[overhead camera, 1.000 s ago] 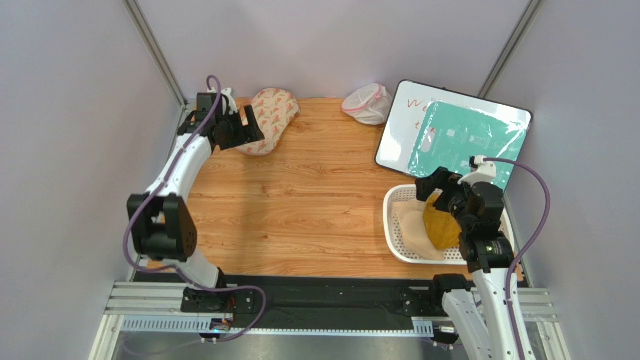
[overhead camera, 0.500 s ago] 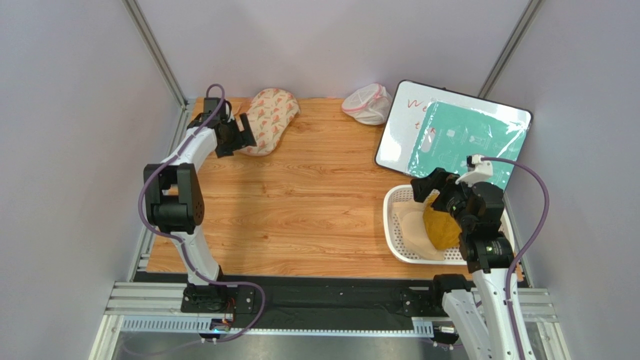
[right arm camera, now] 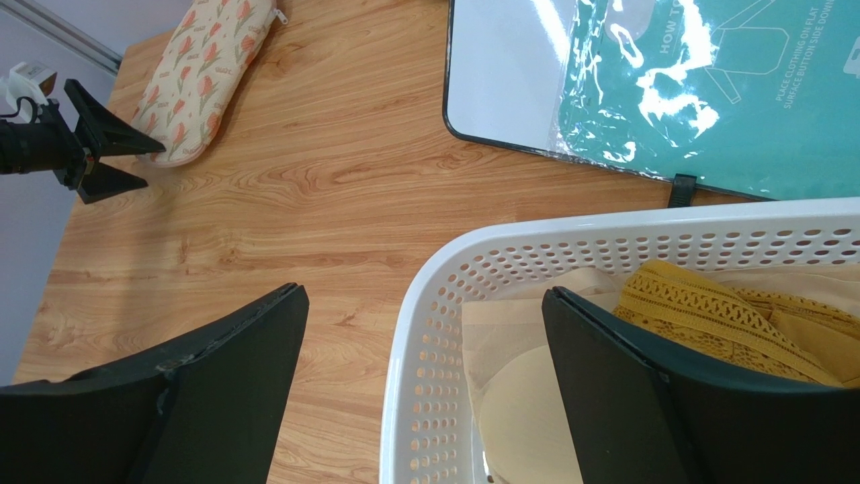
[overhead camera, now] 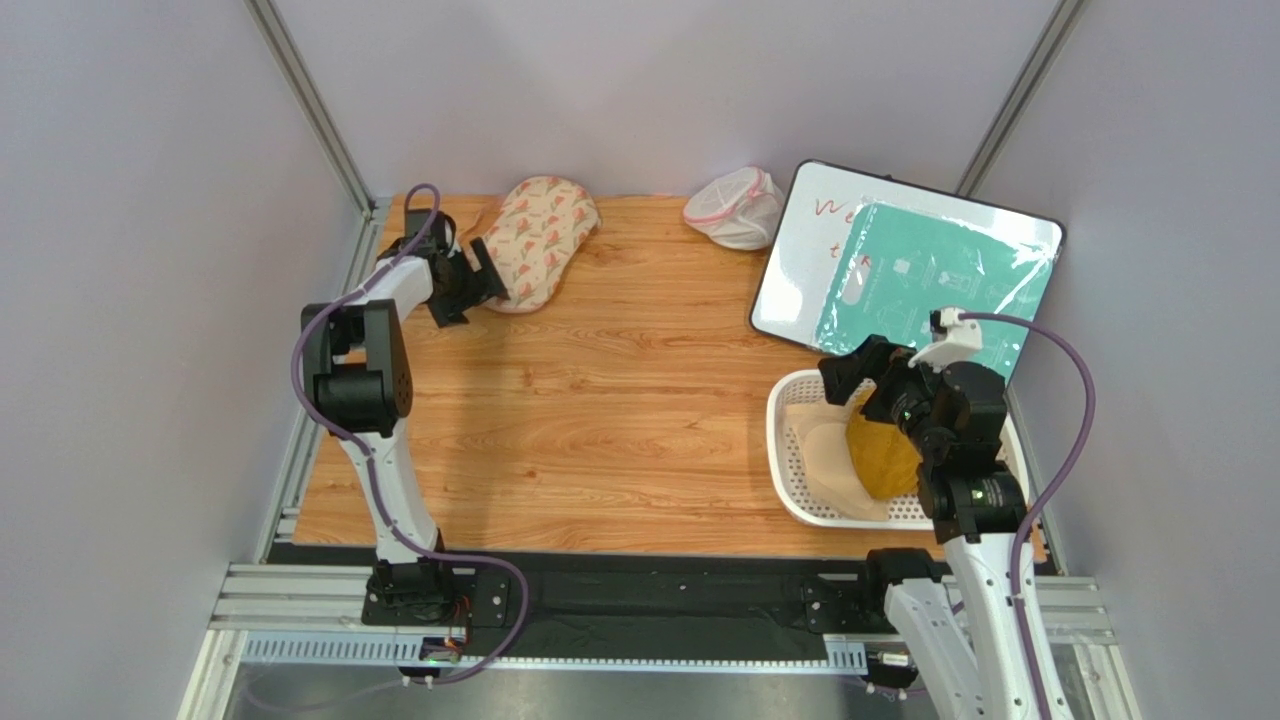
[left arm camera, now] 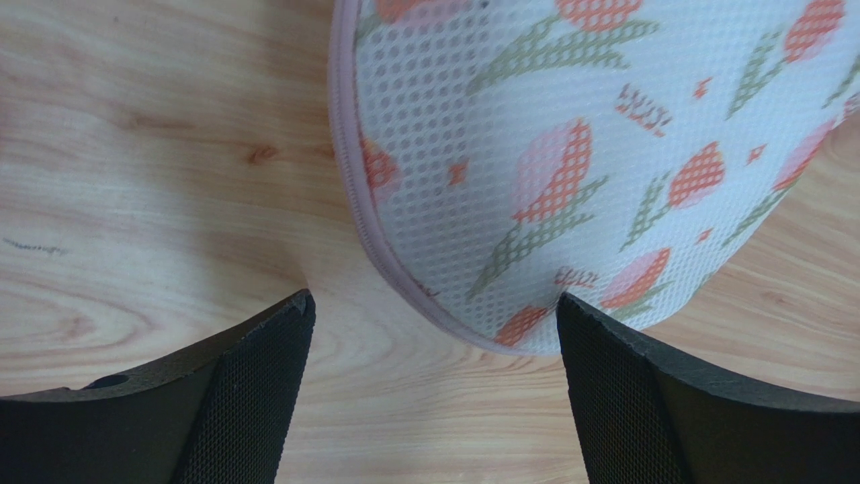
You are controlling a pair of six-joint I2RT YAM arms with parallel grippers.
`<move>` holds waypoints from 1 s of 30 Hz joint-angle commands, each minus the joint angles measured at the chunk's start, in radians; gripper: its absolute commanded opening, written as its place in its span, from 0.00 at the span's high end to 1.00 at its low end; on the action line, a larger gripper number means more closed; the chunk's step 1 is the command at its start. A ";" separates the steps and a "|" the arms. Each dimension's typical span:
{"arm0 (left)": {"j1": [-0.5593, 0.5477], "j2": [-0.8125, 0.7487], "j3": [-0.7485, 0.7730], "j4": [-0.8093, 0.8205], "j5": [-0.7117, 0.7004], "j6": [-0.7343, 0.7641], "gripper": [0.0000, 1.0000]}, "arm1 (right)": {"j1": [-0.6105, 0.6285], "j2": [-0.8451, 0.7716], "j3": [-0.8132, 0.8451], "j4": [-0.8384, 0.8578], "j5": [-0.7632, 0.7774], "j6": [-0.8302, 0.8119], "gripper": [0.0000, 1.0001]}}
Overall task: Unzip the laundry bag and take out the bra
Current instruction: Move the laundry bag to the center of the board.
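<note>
Laundry bag [left arm camera: 565, 171], soft, light printed mesh, lies just ahead of the left pincer [left arm camera: 434, 303], its rounded end between the spread fingers; the pink edging looks the surest hold. Right pincer [right arm camera: 424, 292] hangs spread above a basket [right arm camera: 606, 237]. Beyond it, a teal sheet [right arm camera: 707, 91] reads "HOW T…".

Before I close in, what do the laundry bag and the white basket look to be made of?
The laundry bag looks like soft mesh fabric with a matte finish: a fine grid of holes shows under the tulip print, and the edge carries pink, textile-looking piping. The basket is probably rigid plastic, smooth and faintly glossy, with even rows of moulded round holes in its wall.
</note>
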 commanded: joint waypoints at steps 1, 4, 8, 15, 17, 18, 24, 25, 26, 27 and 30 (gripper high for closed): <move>0.006 0.013 0.068 0.074 0.005 -0.030 0.06 | -0.003 0.011 0.006 0.041 -0.023 -0.007 0.06; 0.010 0.038 0.083 0.086 0.023 -0.042 0.09 | -0.003 0.017 0.005 0.039 -0.027 -0.007 0.06; 0.010 0.056 0.094 0.102 0.046 -0.050 0.15 | -0.003 0.022 0.005 0.043 -0.038 -0.010 0.07; 0.010 0.078 0.099 0.105 0.057 -0.053 0.47 | -0.003 0.023 0.008 0.041 -0.041 -0.010 0.07; 0.009 0.076 0.097 0.102 0.059 -0.050 0.61 | -0.003 0.025 0.008 0.040 -0.041 -0.010 0.07; 0.009 0.073 0.096 0.100 0.057 -0.042 0.65 | -0.003 0.025 0.009 0.038 -0.040 -0.011 0.07; 0.009 0.037 0.085 0.060 0.063 0.002 1.00 | -0.002 0.029 0.012 0.039 -0.033 -0.010 0.07; 0.010 0.030 0.083 0.046 0.074 0.009 1.00 | -0.003 0.038 0.012 0.043 -0.035 -0.008 0.07; 0.009 0.014 0.071 0.043 0.080 0.013 1.00 | -0.002 0.043 0.012 0.046 -0.041 -0.008 0.07; 0.009 0.003 0.062 0.042 0.089 0.015 1.00 | -0.003 0.057 0.012 0.049 -0.046 -0.007 0.08; 0.006 -0.043 0.030 0.022 0.137 0.038 1.00 | 0.000 0.092 0.021 0.052 -0.070 0.005 0.10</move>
